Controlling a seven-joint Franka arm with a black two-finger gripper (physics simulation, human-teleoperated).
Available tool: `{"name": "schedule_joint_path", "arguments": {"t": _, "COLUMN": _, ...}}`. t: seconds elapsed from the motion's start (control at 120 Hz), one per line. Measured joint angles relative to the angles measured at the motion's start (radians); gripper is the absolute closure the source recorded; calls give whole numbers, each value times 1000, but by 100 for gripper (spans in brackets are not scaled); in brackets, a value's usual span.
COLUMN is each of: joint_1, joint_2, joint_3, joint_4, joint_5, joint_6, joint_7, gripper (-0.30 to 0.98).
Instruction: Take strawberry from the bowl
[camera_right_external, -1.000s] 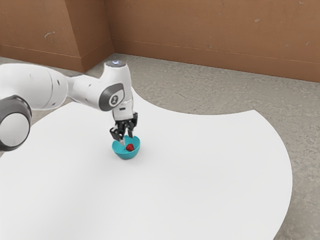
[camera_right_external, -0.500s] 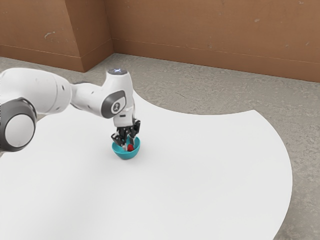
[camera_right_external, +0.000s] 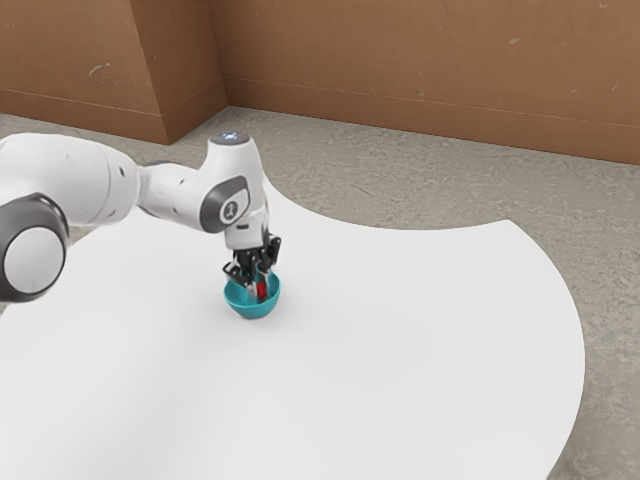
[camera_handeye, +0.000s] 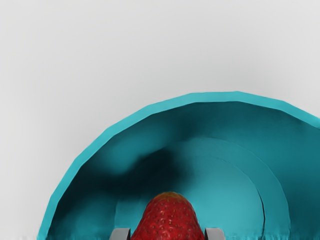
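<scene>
Exterior view: the white arm (camera_right_external: 90, 185) is reaching in from the exterior view's left, and the fingers (camera_right_external: 253, 286) are pointing down into a teal bowl (camera_right_external: 252, 311) standing on the white desk (camera_right_external: 420, 350). The strawberry (camera_right_external: 262, 291) is sitting between them, showing as a small bright-red patch inside the bowl. In the wrist view, the fingers (camera_handeye: 215, 234) are grasping the strawberry, pressing on it from two sides. Its skin is glowing deep red and is carrying tiny pits and seeds all over; its body is narrowing away from the fingers into a rounded, brownish-orange end. Around the fingers, the bowl's smooth wall is curving, its paler rim is standing out against the desk, and a dark shadow is falling across the inside near the strawberry.
</scene>
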Motion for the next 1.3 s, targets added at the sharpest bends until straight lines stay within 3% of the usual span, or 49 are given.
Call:
{"name": "schedule_joint_path", "arguments": {"t": 0.2, "joint_1": -32, "joint_2": -177, "joint_3": -2, "joint_4": -52, "joint_5": -24, "joint_6": -34, "joint_7": 4, "gripper": 67}}
{"name": "schedule_joint_path", "arguments": {"t": 0.317, "joint_1": -52, "joint_2": -220, "joint_3": -50, "joint_4": -57, "joint_5": -39, "joint_6": -61, "joint_7": 2, "gripper": 67}}
{"name": "schedule_joint_path", "arguments": {"t": 0.6, "joint_1": -181, "joint_2": -164, "joint_3": -77, "joint_4": -50, "joint_5": -110, "joint_6": -84, "joint_7": -9, "gripper": 66}}
{"name": "schedule_joint_path", "arguments": {"t": 0.892, "joint_1": -210, "joint_2": -69, "joint_3": -77, "joint_4": -33, "joint_5": -130, "joint_6": -63, "joint_7": -20, "gripper": 69}}
{"name": "schedule_joint_path", "arguments": {"t": 1.108, "joint_1": -210, "joint_2": -59, "joint_3": -77, "joint_4": -33, "joint_5": -127, "joint_6": -64, "joint_7": -30, "gripper": 29}}
{"name": "schedule_joint_path", "arguments": {"t": 1.3, "joint_1": -204, "joint_2": -136, "joint_3": -73, "joint_4": -43, "joint_5": -119, "joint_6": -83, "joint_7": -76, "gripper": 12}}
